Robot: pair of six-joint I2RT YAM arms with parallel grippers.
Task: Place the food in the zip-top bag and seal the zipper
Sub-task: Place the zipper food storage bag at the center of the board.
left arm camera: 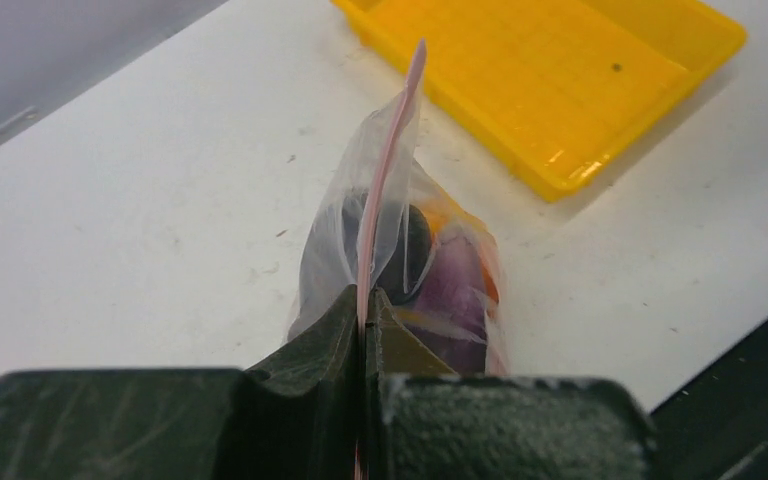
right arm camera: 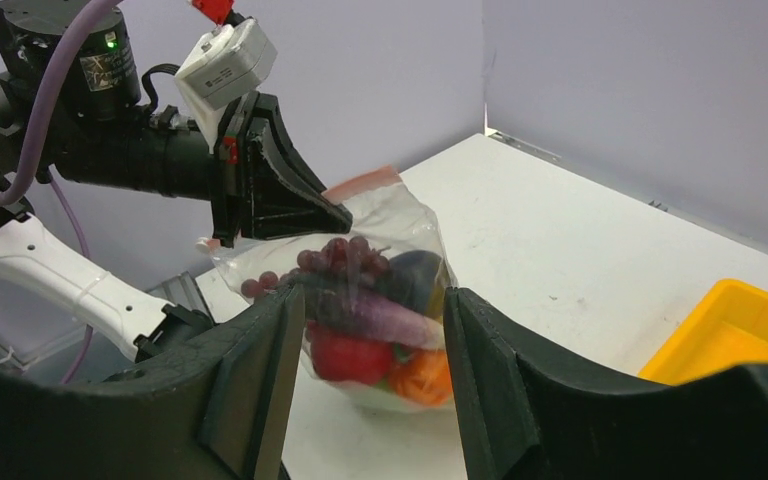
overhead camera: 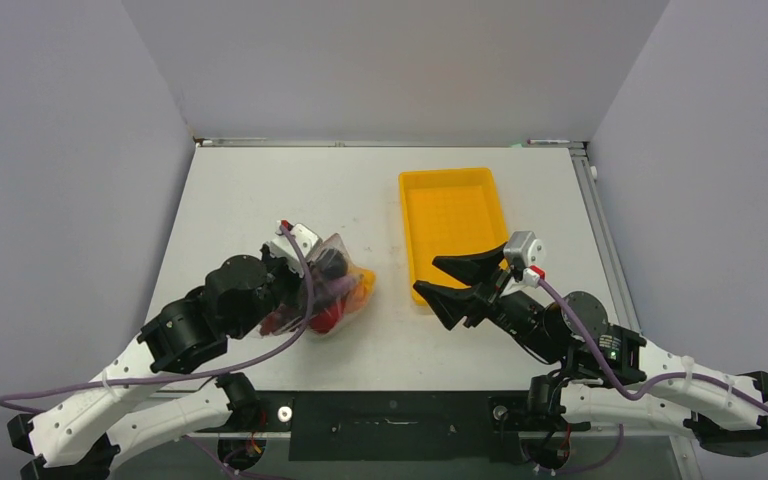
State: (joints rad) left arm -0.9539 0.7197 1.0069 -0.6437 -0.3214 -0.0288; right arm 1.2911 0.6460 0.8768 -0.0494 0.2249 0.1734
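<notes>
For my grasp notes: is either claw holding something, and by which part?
The left claw holds the zip-top bag by its zipper. The right claw is open and holds nothing.

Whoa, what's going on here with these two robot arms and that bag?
The left gripper is pinched shut on the pink strip along the mouth of a clear plastic bag, holding it upright. The toy fruit and vegetables are inside the bag. The right gripper is open and holds nothing; it hangs apart from the bag, by the near corner of the yellow tray. I can't tell whether the strip is sealed all along.
</notes>
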